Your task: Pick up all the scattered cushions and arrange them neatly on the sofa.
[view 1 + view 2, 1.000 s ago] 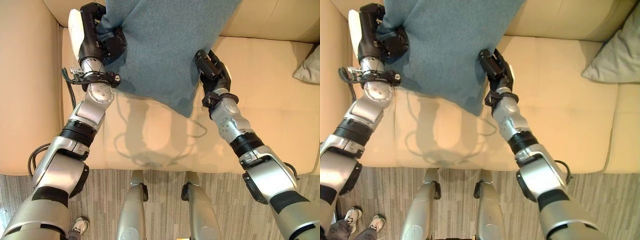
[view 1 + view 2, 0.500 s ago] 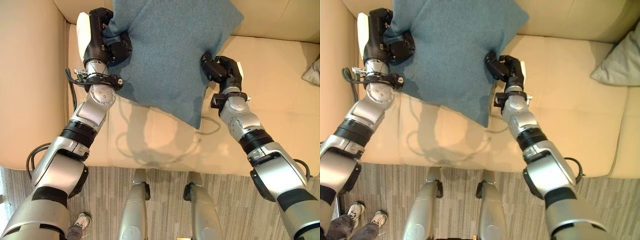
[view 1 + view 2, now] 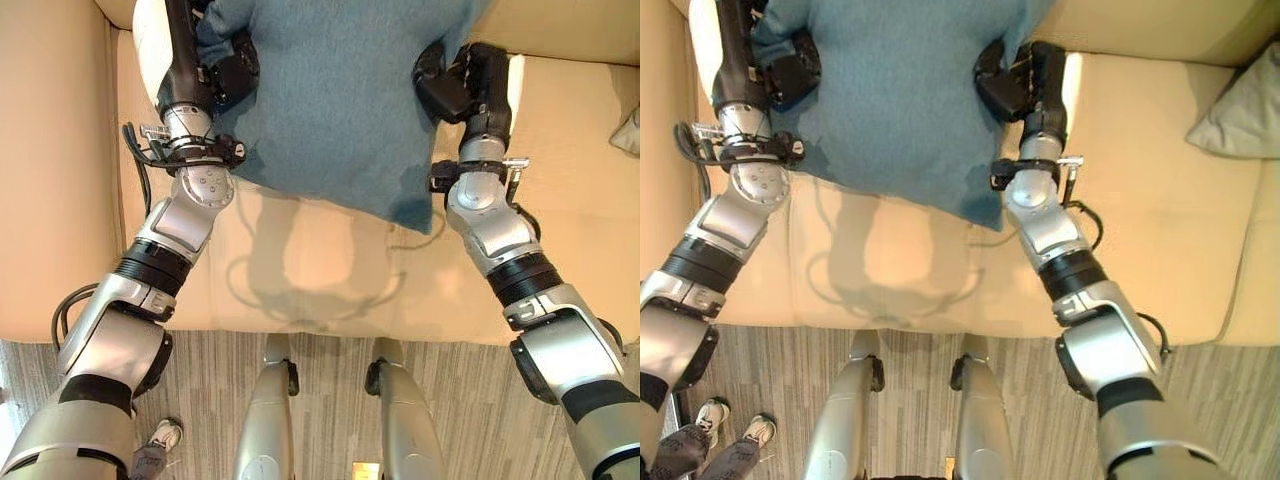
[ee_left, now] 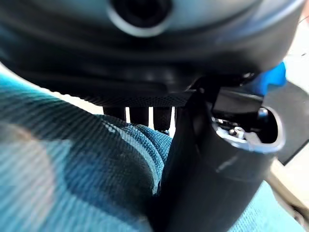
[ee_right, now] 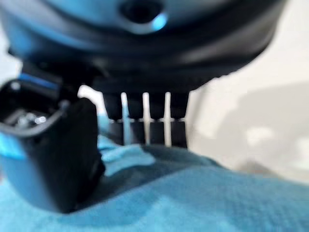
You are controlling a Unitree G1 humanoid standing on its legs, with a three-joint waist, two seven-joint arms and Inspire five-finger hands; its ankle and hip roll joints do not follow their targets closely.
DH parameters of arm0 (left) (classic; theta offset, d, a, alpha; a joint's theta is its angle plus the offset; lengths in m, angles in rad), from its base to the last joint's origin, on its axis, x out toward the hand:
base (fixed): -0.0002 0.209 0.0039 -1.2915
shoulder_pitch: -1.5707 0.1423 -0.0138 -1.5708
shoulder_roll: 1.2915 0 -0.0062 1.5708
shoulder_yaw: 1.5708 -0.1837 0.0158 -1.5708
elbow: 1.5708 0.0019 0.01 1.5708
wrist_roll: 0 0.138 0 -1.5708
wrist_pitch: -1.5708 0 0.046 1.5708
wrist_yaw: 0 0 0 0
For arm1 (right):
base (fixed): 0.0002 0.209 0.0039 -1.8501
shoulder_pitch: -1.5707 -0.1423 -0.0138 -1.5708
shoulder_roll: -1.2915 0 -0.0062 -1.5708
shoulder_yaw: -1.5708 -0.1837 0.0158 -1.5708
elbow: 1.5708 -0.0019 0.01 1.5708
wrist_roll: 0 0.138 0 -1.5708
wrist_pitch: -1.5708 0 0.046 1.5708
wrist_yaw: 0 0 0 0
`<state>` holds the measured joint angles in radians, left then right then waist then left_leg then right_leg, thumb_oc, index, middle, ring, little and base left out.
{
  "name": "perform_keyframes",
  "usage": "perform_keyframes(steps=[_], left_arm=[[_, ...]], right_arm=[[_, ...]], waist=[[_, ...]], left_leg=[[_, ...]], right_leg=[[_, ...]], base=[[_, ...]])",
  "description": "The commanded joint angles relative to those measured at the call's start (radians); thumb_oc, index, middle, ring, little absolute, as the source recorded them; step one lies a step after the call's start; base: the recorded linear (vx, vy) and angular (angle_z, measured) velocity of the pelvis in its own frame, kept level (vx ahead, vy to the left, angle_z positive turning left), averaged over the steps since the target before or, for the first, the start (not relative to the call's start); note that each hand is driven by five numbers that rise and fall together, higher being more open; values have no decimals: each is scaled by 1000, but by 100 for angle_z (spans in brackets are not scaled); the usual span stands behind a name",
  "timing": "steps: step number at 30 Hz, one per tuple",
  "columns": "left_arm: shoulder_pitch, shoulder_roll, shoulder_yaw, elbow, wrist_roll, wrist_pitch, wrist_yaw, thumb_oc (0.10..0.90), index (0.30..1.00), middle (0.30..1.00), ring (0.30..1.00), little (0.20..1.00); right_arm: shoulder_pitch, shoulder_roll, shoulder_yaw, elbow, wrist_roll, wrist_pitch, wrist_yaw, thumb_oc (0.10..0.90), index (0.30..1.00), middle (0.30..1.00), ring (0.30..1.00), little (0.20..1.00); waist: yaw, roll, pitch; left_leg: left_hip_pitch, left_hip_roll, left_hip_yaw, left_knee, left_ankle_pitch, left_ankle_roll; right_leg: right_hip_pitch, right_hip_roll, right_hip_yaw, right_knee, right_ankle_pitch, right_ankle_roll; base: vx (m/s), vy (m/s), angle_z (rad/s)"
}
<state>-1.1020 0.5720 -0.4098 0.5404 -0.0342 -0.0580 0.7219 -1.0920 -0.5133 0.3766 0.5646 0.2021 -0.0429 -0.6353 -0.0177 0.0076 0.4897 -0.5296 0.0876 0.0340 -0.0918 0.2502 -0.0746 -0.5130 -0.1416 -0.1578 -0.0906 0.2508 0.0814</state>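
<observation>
While both hands (image 3: 215,70) (image 3: 465,80) pinch its edges with curled fingers, the woven teal cushion (image 3: 335,100) hangs over the smooth cream sofa (image 3: 560,150)

Two cushions: one teal cushion (image 3: 340,100) held up over the seat, and one grey cushion (image 3: 1240,105) lying at the sofa's right end. One sofa (image 3: 320,270), beige, with one armrest (image 3: 50,170) seen at its left. Two hands on the teal cushion: the left hand (image 3: 215,75) at its left edge and the right hand (image 3: 460,85) at its right edge. One person stands on the floor at the lower left, with two shoes (image 3: 725,432).
</observation>
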Motion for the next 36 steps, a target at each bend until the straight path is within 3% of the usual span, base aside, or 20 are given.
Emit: perform_keyframes(steps=[1, 4, 5, 10, 14, 16, 21, 25, 27, 36], left_arm=[[-117, -62, 20, -235, 131, -165, 124, 400, 300, 300, 300, 300], [-109, -70, 41, -287, 133, -183, 152, 400, 300, 300, 300, 300], [-102, -75, 64, -332, 151, -197, 200, 400, 300, 300, 300, 300], [-96, -74, 88, -363, 182, -191, 238, 400, 300, 300, 300, 300], [-137, -69, 51, -253, 196, -178, 240, 400, 300, 300, 300, 300], [-192, -102, -6, -56, 113, -181, 223, 400, 300, 300, 300, 300], [-251, -157, -53, 185, -42, -197, 188, 400, 300, 300, 300, 300], [-264, -207, -57, 291, -134, -210, 168, 400, 300, 300, 300, 300], [-273, -215, -65, 408, -178, -185, 117, 400, 300, 300, 300, 300], [-254, -195, -61, 567, -220, -124, 25, 400, 300, 300, 300, 300]], right_arm=[[-212, 10, 30, -232, -289, -109, -100, 400, 300, 300, 300, 300], [-217, -10, 28, -271, -381, -87, -139, 400, 300, 300, 300, 300], [-217, -27, 19, -304, -472, -67, -184, 400, 300, 300, 300, 300], [-203, -25, -9, -325, -543, -50, -238, 400, 300, 300, 300, 300], [-231, -25, 21, -236, -561, -41, -275, 400, 300, 300, 300, 300], [-280, -7, 74, -75, -507, -24, -289, 400, 300, 300, 300, 300], [-353, 25, 143, 132, -407, 10, -277, 400, 300, 300, 300, 300], [-377, 58, 155, 219, -345, 22, -274, 400, 300, 300, 300, 300], [-390, 80, 155, 278, -291, 16, -269, 400, 300, 300, 300, 300], [-382, 106, 142, 350, -123, -5, -196, 400, 300, 300, 300, 300]], waist=[[-9, -17, -186], [-11, -16, -188], [-13, -16, -193], [-16, -14, -201], [-17, -16, -208], [-23, -21, -210], [-28, -28, -210], [-35, -31, -202], [-41, -32, -198], [-47, -36, -194]], left_leg=[[68, 9, 2, 10, -147, -63], [65, 9, -2, 8, -140, -61], [68, 12, -2, 10, -148, -62], [52, 10, -1, 8, -138, -59], [38, 8, 0, 7, -136, -60], [24, 9, 0, 5, -133, -64], [-9, 10, -1, 5, -117, -65], [-18, 11, -1, 5, -109, -68], [-23, 12, 1, 5, -104, -72], [-32, 19, 4, 5, -97, -75]], right_leg=[[31, -47, 27, 110, -198, 70], [28, -46, 28, 109, -194, 69], [29, -45, 29, 111, -201, 70], [9, -48, 32, 117, -193, 69], [-6, -49, 33, 120, -190, 70], [-15, -48, 29, 112, -180, 74], [-43, -45, 29, 100, -161, 76], [-49, -45, 27, 97, -156, 78], [-54, -43, 30, 93, -149, 80], [-70, -42, 33, 97, -146, 79]], base=[[0, 0, 0], [0, 0, 0], [0, 0, 0], [0, 0, 0], [-8, 1, -3], [0, 0, 0], [0, 0, 0], [0, 0, 0], [0, 0, 0], [3, -3, -1]])
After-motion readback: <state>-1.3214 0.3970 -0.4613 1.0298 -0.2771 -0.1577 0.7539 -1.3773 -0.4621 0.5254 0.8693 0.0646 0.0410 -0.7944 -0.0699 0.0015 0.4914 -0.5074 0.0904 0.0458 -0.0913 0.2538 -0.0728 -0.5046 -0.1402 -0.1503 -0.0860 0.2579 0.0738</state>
